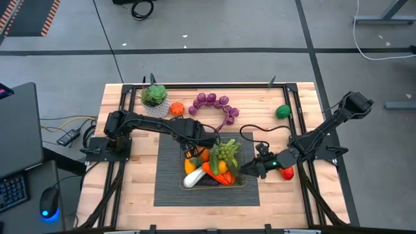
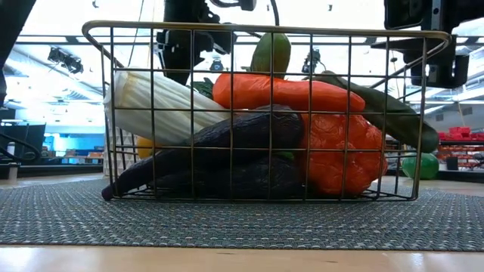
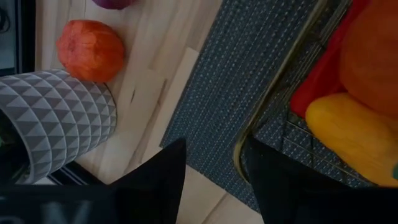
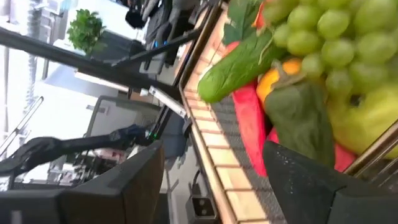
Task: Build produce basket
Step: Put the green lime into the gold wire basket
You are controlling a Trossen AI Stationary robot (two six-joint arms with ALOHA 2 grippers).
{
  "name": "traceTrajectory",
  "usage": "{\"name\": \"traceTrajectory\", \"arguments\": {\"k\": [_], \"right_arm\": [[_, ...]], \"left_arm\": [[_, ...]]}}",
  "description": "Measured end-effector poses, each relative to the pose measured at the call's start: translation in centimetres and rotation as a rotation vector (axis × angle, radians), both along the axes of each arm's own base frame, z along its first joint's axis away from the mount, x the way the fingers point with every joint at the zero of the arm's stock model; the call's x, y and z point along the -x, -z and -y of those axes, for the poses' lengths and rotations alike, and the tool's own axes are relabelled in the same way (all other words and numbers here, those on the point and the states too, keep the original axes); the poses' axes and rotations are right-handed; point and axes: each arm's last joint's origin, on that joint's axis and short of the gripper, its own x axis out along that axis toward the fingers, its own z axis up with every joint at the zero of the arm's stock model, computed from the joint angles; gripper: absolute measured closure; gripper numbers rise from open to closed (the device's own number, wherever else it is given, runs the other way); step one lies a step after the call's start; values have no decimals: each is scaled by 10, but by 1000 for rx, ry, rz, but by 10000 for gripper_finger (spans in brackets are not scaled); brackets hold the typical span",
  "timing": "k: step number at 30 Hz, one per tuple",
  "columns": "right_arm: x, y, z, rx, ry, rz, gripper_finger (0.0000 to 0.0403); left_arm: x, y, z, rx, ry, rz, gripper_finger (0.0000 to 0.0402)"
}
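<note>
Presently on the table: one brass-wire basket, set on a dark ribbed mat at the near centre of the wooden table.

Contents of the basket, as seen from above and from table height: white-green leek at the left; orange carrot lying across the top; dark eggplant beneath it; orange pepper at the right; cucumber slanting down the right side; green grapes on top of the heap; a yellow piece and a red one in the far left corner.

Loose items on the table: a string of purple onions at the far centre; a small orange fruit just beside the white patterned pot with its succulent; a green fruit far right; a red piece near right.

Left gripper: at the basket's far left corner, its fingers straddling the wire rim without pinching it, holding nothing.

Right gripper: just beside the basket's right wall, fingers spread apart, released, nothing between them.
</note>
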Motion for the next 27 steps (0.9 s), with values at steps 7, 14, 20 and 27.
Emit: {"name": "traceTrajectory", "arguments": {"k": [7,14,20,27], "right_arm": [[1,0,-2,-15,-21,-7,135],[0,-1,-2,-25,-25,7,135],[2,-5,-2,-35,-68,21,135],[1,-19,1,45,-55,158,135]], "left_arm": [[0,-1,-9,2,-7,-15,230],[6,-3,-7,58,-18,-50,230],[11,-9,8,145,-20,-47,230],[10,-42,19,171,-4,88,230]]}}
